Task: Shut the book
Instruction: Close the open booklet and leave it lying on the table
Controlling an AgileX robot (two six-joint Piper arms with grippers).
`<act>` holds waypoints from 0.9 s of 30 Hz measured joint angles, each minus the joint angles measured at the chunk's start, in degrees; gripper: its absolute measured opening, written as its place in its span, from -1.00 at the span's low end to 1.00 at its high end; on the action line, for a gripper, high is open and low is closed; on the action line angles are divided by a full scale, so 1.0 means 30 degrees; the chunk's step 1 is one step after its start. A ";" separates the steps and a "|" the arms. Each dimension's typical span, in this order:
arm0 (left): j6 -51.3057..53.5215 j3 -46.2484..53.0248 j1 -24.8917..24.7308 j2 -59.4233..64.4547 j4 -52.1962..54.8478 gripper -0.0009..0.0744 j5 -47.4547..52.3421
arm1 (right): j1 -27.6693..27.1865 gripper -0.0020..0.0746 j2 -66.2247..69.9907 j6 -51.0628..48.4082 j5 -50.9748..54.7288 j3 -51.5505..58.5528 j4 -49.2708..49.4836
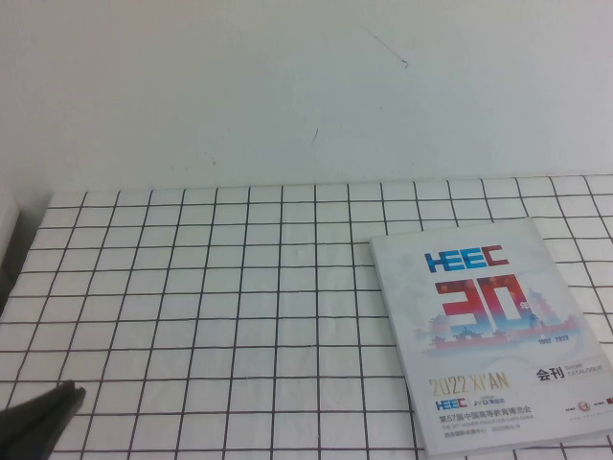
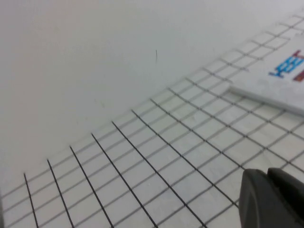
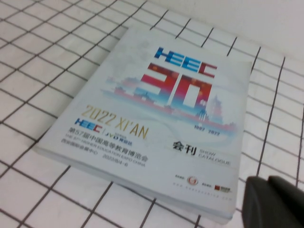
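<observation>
1. White wall at the back, grid-lined bench [image 1: 192, 287] in front.
2. Book [image 1: 498, 335] flat on the bench's near-right part, closed, cover up.
3. Left hand [image 1: 57, 398] over the bench's near-left corner, fingers together, empty.
4. Right hand [image 3: 270, 185] above the bench's near-right part, fingers together, empty.

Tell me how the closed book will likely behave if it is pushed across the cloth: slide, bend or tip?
The book lies flat, so tipping or rolling seems unlikely. Its thick page block suggests it stays fairly stiff. The cloth may wrinkle under a push. The left gripper is at the cloth's near left; the right gripper is beside the book's corner.
</observation>
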 joint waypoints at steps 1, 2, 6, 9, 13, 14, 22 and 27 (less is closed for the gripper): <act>0.0000 0.0322 0.0000 0.0000 -0.0005 -0.98 0.0000 | 0.0000 -0.95 0.0000 0.0000 0.0000 0.0216 -0.0002; 0.0000 0.0711 0.0000 0.0000 -0.0005 -0.98 0.0000 | 0.0000 -0.95 0.0000 0.0000 0.0000 0.0460 -0.0002; -0.0036 0.2145 0.0000 0.0000 -0.0005 -0.98 0.0000 | 0.0000 -0.95 0.0000 0.0000 -0.0077 0.1316 0.0006; -0.0771 0.3098 0.0000 -0.0088 -0.0005 -0.98 -0.0015 | 0.0000 -0.95 0.0000 0.0000 -0.0077 0.1730 0.0006; -0.1770 0.4482 0.0616 -0.1495 -0.0339 -0.98 0.0101 | 0.0000 -0.95 0.0000 0.0000 -0.0153 0.1768 0.0039; -0.1894 0.4887 0.1011 -0.2061 -0.0644 -0.98 0.0101 | 0.0000 -0.95 0.0000 0.0000 -0.0184 0.1768 0.0039; -0.1570 0.5452 0.5201 -0.6584 -0.1311 -0.98 0.2662 | 0.0000 -0.95 0.0000 0.0000 -0.0230 0.1809 0.0081; 0.0439 0.5452 0.6623 -0.6755 -0.1355 -0.98 0.2775 | 0.0000 -0.95 0.0000 0.0000 -0.0230 0.1809 0.0113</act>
